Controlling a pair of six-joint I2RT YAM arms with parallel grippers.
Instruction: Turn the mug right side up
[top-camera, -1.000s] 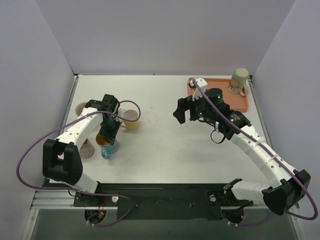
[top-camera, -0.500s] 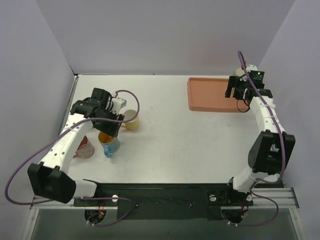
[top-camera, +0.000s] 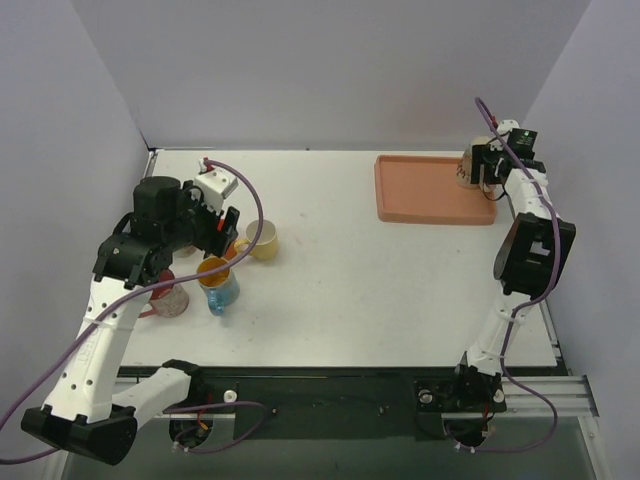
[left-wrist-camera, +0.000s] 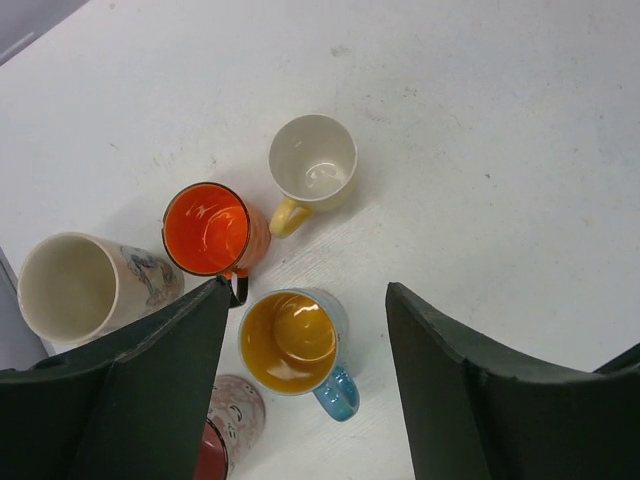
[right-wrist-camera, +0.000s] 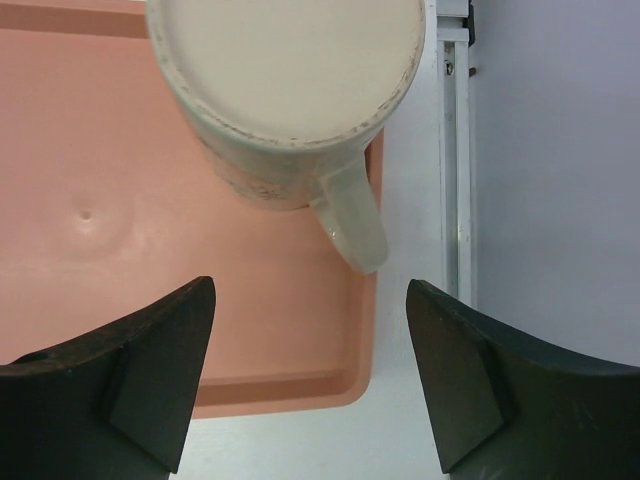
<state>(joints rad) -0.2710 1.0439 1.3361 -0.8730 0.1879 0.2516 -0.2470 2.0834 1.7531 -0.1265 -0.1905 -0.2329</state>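
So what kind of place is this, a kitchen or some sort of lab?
Most likely a robot test bench, not a kitchen: a white table boxed in by blank walls, two arms bolted to a rail at its near edge, and mugs and a pink tray laid out as props.

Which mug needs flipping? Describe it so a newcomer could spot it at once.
Find the salmon plastic tray in the table's far right corner. At its back right corner stands a cream ceramic mug with a faint printed pattern, alone. Unlike the open-mouthed mugs clustered at the left, it shows its flat base upward.
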